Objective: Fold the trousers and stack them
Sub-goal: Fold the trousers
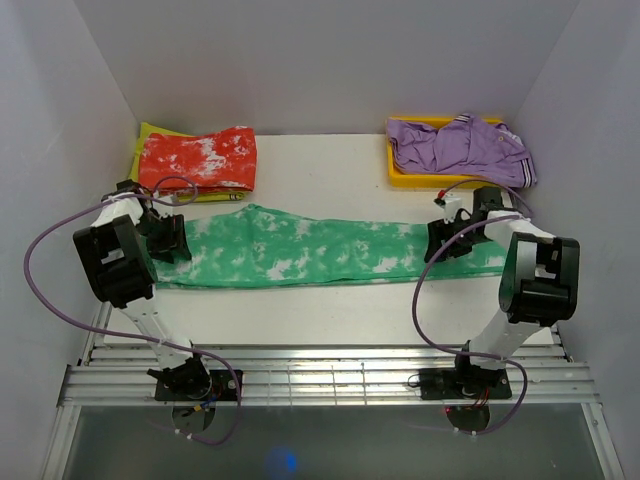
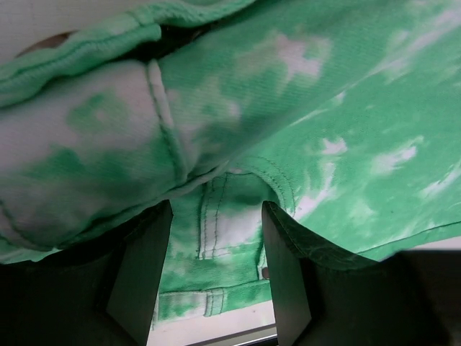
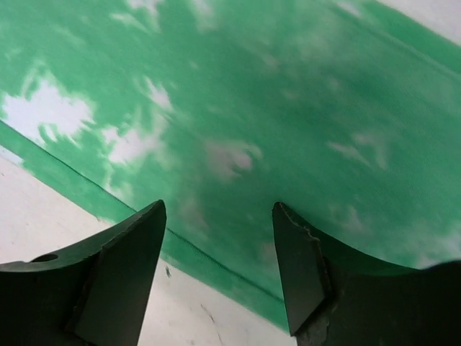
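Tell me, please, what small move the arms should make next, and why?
Probably move the right gripper right, to the end of the legs, while the left stays. The trousers lie flat, full length, across the table; the left gripper stands open over the waist end and the right gripper open over the legs, short of their end, neither pinching anything.

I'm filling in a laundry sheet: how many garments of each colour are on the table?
Bright green, white-blotched cloth trousers: 1
Red-and-white blotched folded garment: 1
Plain purple crumpled garment: 1
Total: 3
Yellow item under the red one: unclear, not counted.
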`<state>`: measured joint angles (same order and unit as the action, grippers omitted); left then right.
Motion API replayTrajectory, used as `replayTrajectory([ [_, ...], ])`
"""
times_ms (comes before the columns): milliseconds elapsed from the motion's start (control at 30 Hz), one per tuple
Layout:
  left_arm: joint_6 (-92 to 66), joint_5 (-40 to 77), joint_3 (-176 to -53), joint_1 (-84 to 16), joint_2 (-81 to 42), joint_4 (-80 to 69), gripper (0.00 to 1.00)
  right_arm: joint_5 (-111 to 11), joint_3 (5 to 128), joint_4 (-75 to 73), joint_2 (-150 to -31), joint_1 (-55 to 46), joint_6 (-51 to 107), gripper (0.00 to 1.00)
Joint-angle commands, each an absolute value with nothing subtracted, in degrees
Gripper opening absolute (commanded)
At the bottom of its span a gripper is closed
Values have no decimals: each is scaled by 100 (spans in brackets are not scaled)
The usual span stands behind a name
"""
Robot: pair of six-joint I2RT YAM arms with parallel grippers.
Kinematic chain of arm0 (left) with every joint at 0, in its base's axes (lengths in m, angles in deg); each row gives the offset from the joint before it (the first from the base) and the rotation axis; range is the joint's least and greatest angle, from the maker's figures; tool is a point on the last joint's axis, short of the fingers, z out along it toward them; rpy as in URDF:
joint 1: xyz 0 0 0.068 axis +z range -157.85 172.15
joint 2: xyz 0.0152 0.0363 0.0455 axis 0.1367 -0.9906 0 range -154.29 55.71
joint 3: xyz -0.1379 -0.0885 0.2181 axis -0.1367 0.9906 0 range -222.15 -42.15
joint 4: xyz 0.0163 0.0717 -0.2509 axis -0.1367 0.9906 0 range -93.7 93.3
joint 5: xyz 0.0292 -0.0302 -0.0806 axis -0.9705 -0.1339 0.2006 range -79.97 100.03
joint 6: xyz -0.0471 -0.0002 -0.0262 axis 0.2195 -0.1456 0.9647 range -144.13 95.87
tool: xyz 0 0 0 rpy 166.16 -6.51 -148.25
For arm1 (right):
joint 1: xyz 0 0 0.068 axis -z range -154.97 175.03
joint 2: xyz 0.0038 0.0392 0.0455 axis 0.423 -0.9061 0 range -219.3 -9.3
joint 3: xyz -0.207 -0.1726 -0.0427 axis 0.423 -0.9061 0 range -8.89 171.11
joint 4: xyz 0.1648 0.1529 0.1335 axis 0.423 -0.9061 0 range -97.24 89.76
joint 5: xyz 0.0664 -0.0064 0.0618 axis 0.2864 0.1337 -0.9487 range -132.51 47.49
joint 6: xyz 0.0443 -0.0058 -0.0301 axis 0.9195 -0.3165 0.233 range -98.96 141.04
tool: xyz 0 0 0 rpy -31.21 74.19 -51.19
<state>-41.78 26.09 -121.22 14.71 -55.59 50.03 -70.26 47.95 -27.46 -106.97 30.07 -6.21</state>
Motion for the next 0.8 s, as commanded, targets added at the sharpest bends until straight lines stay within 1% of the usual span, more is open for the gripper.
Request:
replayTrajectory([
  [0,-4372,2514,-12126,1544,-5433,4771,65,-6201,5042,-3609,-10503,3294,-991,69],
  [33,-4390,2585,-12134,1535,-5415,4745,66,-6307,5418,-3731,-10397,3294,-938,70],
  [100,-4408,2681,-12152,1544,-5371,4736,66,-6299,5833,-4056,-10133,3302,-780,77],
  [133,-4416,2743,-12152,1535,-5345,4719,66,-6299,6270,-4162,-10063,3329,-762,83],
  [167,-4434,2796,-12187,1526,-5327,4727,67,-6334,6457,-4285,-9940,3372,-753,97],
  [200,-4443,2866,-12213,1535,-5240,4736,67,-6360,6590,-4382,-9896,3425,-727,90],
  [267,-4531,3086,-12248,1526,-5099,4745,68,-6063,6870,-4549,-9825,3548,-577,90],
  [333,-4557,3034,-12231,1517,-4941,4675,69,-5983,6951,-4795,-9842,3732,-752,90],
  [433,-4610,2990,-12135,1517,-5002,4666,69,-5772,7179,-5172,-10193,4285,-761,90],
  [533,-4505,2946,-11890,1517,-5142,4543,68,-5431,7285,-5280,-10624,4987,-613,94],
  [567,-4426,2850,-11819,1517,-5195,4517,68,-5403,7285,-5271,-10764,5112,-569,96],
  [667,-4443,2332,-11590,1526,-5414,4429,65,-5175,7215,-5140,-10967,5428,-577,100],
  [700,-4460,2113,-11537,1544,-5432,4394,64,-5139,7198,-5095,-11002,5473,-603,100],
  [767,-4504,2032,-11449,1552,-5450,4332,64,-5017,7075,-4886,-11090,5570,-647,100],
])
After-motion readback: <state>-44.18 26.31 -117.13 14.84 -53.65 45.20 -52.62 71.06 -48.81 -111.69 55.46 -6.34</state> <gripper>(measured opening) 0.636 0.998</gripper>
